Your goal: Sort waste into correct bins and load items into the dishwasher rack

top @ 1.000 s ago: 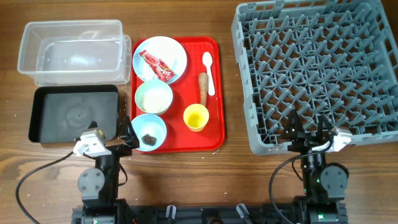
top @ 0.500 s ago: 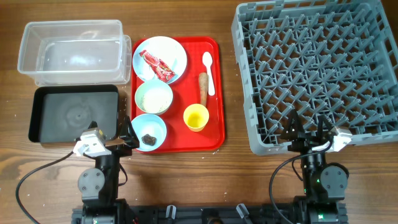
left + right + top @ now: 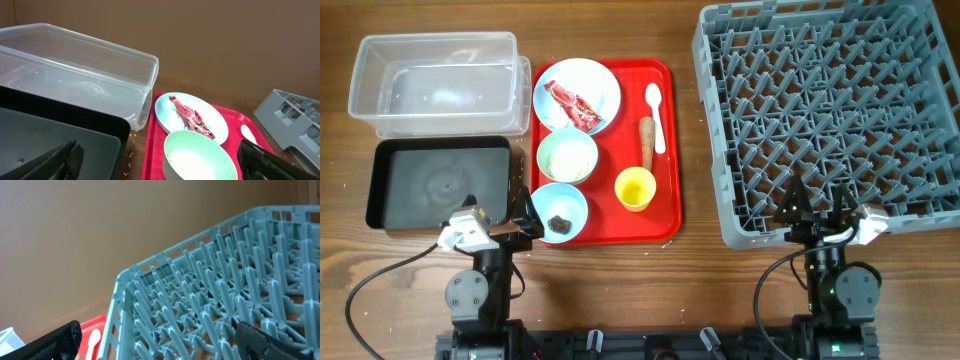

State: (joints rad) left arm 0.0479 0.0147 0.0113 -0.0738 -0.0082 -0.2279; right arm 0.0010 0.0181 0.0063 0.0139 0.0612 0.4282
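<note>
The left jaws stood wide open and empty near the front of the surface [image 3: 650, 290], between the near right corner of the black tray [image 3: 390, 185] and the red tray [image 3: 668, 150]. The right jaws, likewise spread wide and gripping nothing, sat at the near rim of the grey rack [image 3: 830, 110], which filled the right side. The clear tub [image 3: 435, 48] lay far left, with the black tray just on its near side. On the red tray, the plate [image 3: 602, 80] in the far left corner carried the red wrapper [image 3: 572, 106]. On the near side of the plate sat a bowl [image 3: 544, 160] holding white grains [image 3: 568, 158], then a second bowl [image 3: 572, 199] holding the dark lump [image 3: 559, 222]. To their right were the yellow cup [image 3: 635, 188], the brown stick [image 3: 647, 142] and, farthest, the white spoon [image 3: 656, 108].
</note>
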